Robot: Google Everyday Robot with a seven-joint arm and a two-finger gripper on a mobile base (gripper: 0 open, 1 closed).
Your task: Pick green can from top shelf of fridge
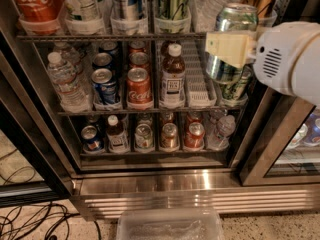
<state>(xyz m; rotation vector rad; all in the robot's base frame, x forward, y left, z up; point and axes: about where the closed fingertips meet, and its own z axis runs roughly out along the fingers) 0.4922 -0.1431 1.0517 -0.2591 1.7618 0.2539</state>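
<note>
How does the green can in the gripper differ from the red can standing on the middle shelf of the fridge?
Colour: the green can is pale green with darker streaks, while the red can is red.
Support: the green can is clamped in the gripper at the right and is clear of the racks, while the red can stands on the middle rack.
Pose: the green can leans slightly, while the red can is upright.
Both are drink cans with silver tops.

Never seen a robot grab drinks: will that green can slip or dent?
Smooth and shiny, the green can might slip in the gripper clamped round its middle. Likely thin metal, so squeezing hard could dent it. Tall and slim, it probably tips easily.
</note>
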